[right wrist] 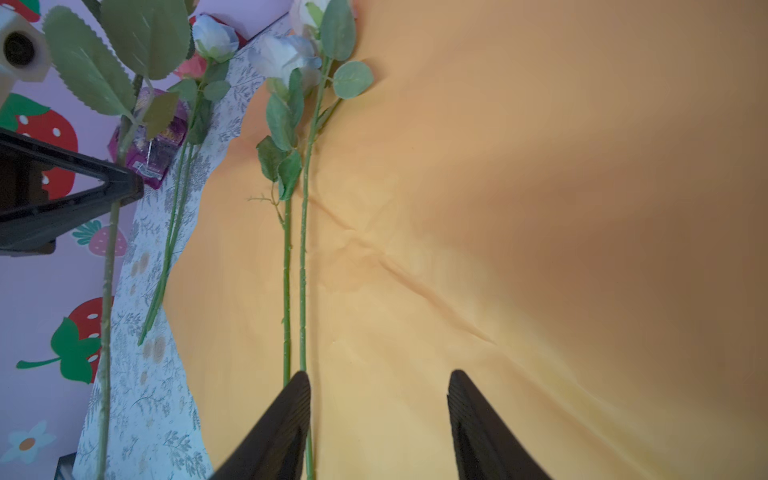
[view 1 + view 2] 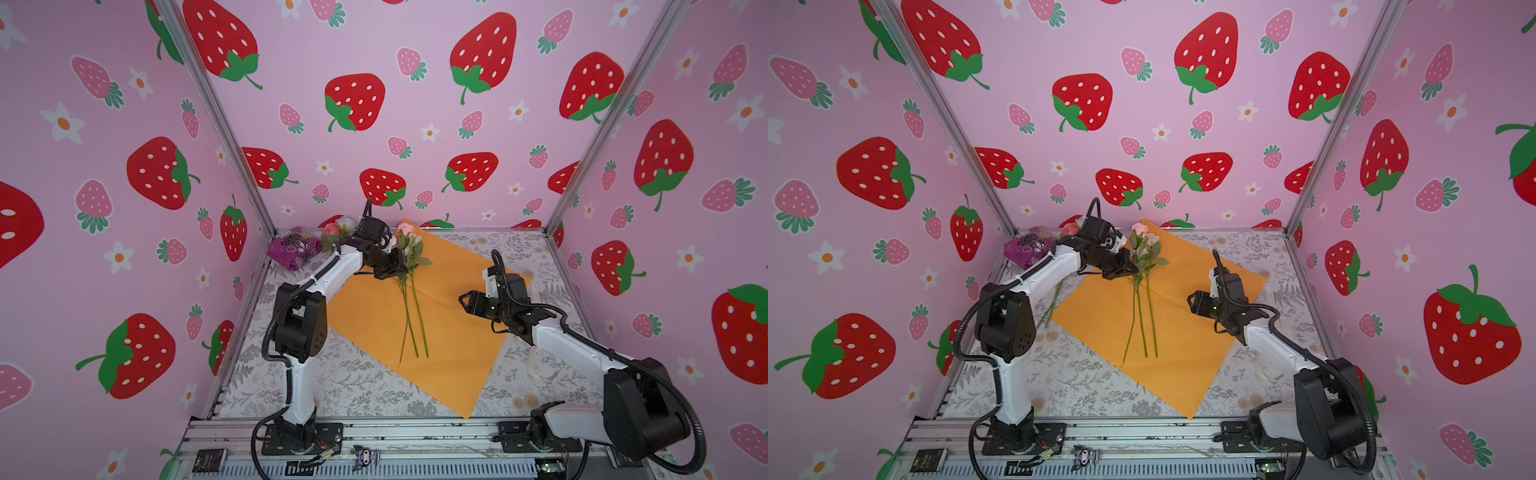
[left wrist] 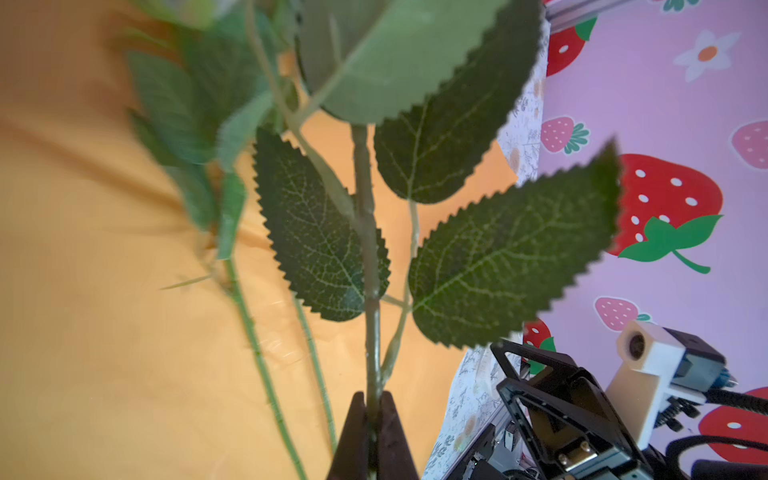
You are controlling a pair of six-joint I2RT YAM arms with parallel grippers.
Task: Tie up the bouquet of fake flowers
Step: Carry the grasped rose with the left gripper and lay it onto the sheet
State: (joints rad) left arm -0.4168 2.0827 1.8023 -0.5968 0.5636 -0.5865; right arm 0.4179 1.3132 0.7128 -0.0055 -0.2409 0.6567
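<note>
Flower stems (image 2: 409, 316) lie on the wrapping paper (image 2: 457, 357), the packet (image 2: 291, 251) behind to its left

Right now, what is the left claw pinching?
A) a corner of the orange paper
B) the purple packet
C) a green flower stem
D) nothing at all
C: in the left wrist view the left gripper is shut on a green flower stem, above the orange paper.

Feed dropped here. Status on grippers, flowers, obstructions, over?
Left gripper shut on one rose stem above orange wrapping paper. Right gripper open, empty. Two roses lying on paper, two more roses beside purple packet. Nothing blocking.
</note>
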